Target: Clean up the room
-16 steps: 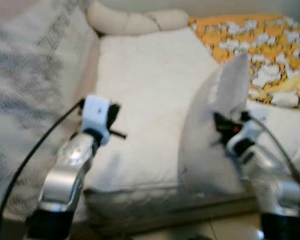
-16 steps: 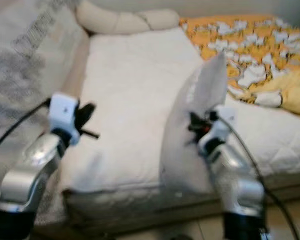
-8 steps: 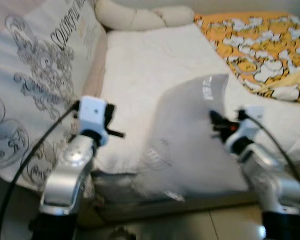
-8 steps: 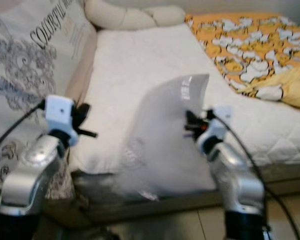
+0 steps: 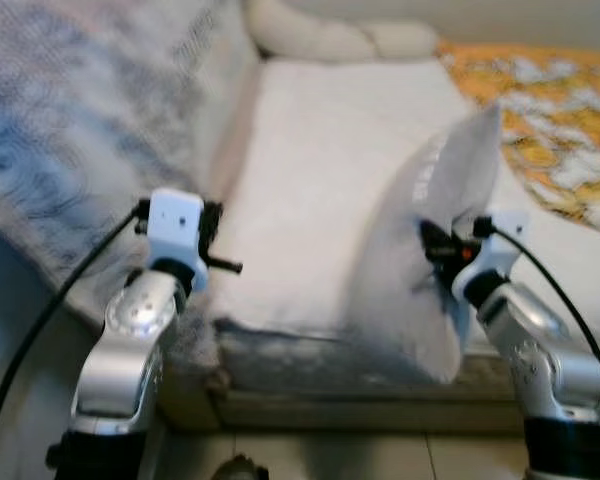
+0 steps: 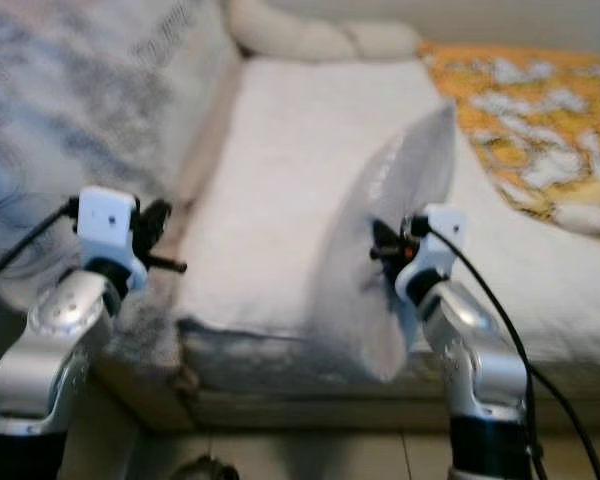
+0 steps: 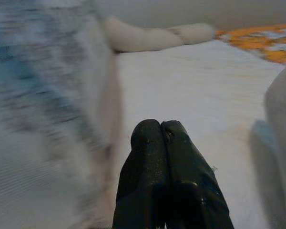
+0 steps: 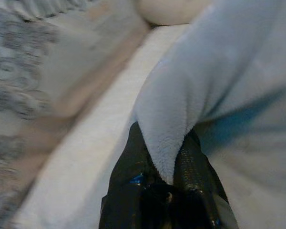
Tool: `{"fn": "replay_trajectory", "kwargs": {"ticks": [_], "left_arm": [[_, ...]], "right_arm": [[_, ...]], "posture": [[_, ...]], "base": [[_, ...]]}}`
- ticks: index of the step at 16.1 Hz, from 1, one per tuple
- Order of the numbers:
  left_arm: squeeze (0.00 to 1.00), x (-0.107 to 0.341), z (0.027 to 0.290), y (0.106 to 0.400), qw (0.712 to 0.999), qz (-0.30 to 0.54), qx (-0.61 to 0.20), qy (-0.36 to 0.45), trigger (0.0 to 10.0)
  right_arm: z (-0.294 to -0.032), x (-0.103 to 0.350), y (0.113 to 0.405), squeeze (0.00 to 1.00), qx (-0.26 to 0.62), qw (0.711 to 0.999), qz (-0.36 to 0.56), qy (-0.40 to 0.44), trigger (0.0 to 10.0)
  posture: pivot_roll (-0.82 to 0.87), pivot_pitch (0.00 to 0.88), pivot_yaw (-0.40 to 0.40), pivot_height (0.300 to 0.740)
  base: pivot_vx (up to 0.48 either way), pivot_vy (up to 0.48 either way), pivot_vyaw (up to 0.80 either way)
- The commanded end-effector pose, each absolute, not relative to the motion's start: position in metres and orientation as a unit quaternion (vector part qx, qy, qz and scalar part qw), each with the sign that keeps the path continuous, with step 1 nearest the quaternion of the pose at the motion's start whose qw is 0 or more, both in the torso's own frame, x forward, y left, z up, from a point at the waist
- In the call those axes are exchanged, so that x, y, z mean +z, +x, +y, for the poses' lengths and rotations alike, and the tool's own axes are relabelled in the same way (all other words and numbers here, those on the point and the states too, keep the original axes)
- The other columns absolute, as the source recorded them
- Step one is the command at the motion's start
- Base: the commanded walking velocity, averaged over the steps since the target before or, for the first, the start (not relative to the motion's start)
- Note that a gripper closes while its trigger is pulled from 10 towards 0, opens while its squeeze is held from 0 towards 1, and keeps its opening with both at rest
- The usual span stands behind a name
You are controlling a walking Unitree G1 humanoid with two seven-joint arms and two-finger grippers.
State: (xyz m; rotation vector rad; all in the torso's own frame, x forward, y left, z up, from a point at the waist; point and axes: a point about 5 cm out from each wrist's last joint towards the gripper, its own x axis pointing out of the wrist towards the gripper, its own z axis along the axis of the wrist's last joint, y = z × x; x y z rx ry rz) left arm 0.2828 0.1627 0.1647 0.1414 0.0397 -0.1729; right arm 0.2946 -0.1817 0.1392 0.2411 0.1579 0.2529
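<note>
Since 0.5 s ago the pillow [image 5: 430, 270] has been turned from broad and slanted to edge-on and more upright, its top corner raised; the whole view has also shifted, so the camera has moved too. Frames are blurred.

Right claw [image 8: 164, 164] is pinched on a fold of the pillow's pale fabric, w/ cloth bunched between the two black fingers [image 8: 126, 179] in the right wrist view. Pillow is held above the near edge of the bed [image 5: 320, 170], its lower end hanging by the mattress front; whether it touches the mattress can't be told.

Left claw [image 7: 160, 125] is pressed together, fingertips touching, nothing held. It is raised over the bed's near left corner, pointed along the white mattress.

Around: a grey-patterned blanket [image 5: 90, 130] is draped along the left side of the bed, a cream bolster [image 5: 330, 38] lies at the far end, and an orange-and-white patterned cover [image 5: 550, 120] is spread on the right. Between the claws the white quilted mattress is bare. Black cables [image 5: 50, 320] are seen trailing from both wrists.
</note>
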Motion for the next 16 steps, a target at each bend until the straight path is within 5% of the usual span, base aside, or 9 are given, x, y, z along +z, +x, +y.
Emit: {"fn": "replay_trajectory", "kwargs": {"ticks": [1, 9, 16], "left_arm": [[0.0, 0.169, 0.163, 0.281, 0.994, 0.011, -0.085, 0.069, 10.0], [0.0, 0.169, 0.15, 0.279, 0.989, 0.014, -0.133, 0.057, 10.0], [0.0, 0.17, 0.141, 0.276, 0.985, 0.014, -0.164, 0.052, 10.0]], "right_arm": [[-0.183, 0.153, 0.299, 0.0, 0.129, 0.982, 0.044, 0.13, 10.0], [-0.187, 0.157, 0.301, 0.0, 0.129, 0.983, 0.04, 0.123, 10.0], [-0.199, 0.162, 0.307, 0.0, 0.114, 0.986, 0.037, 0.113, 10.0]], "posture": [[0.07, 0.0, 0.007, 0.74], [0.07, 0.0, 0.009, 0.74], [0.06, 0.0, 0.014, 0.74]], "base": [[0.349, 0.0, 0.0], [0.328, 0.0, 0.0], [0.0, 0.0, 0.0]]}}
